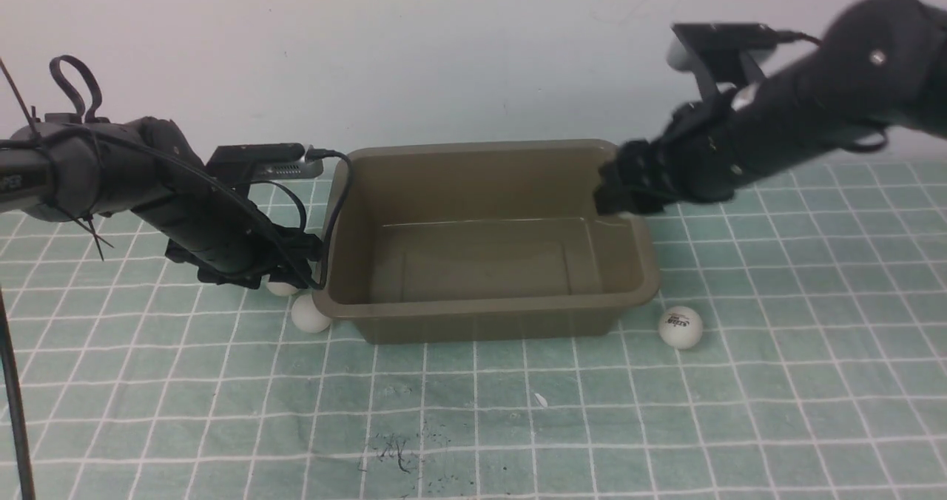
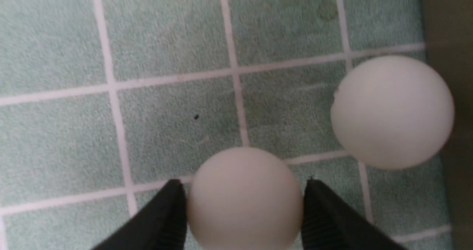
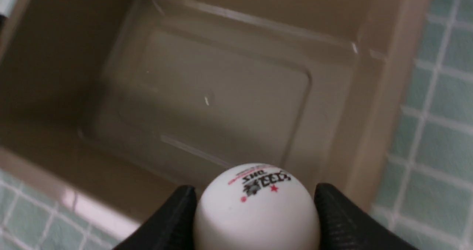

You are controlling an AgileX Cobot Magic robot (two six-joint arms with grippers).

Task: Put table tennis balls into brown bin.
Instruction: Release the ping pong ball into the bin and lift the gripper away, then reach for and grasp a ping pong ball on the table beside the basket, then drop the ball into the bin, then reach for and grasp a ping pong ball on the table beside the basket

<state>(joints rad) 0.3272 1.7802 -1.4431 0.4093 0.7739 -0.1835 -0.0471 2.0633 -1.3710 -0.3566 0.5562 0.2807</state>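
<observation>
The brown bin stands in the middle of the table, with nothing showing inside it. My left gripper is low by the bin's left end, closing on a plain white table tennis ball that rests on the cloth. A second plain ball lies beside it against the bin wall. My right gripper hangs over the bin's right end, shut on a ball with a printed logo. Another logo ball lies on the cloth off the bin's front right corner.
A green cloth with a white grid covers the table. A black cable from the left wrist runs close to the bin's left rim. A white wall stands behind.
</observation>
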